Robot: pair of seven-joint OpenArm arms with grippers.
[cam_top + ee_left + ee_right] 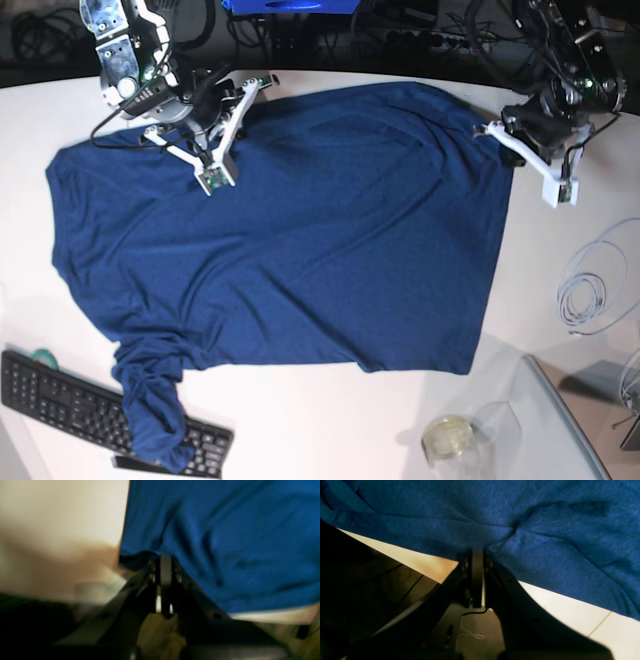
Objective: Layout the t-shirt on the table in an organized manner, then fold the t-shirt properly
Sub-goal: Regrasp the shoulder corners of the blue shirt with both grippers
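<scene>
Still the layout step: t-shirt (300, 230) spread over table (330, 420), one sleeve bunched on keyboard (60, 395) at 7 o'clock. Left gripper (165, 562) and right gripper (477, 555) both pinching hem. Next, probably: freeing that sleeve.

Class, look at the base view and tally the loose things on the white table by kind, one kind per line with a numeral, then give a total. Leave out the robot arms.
T-shirt: 1
Keyboard: 1
Coil of white cable: 1
Clear round container: 1
Small teal round object: 1
Total: 5
</scene>
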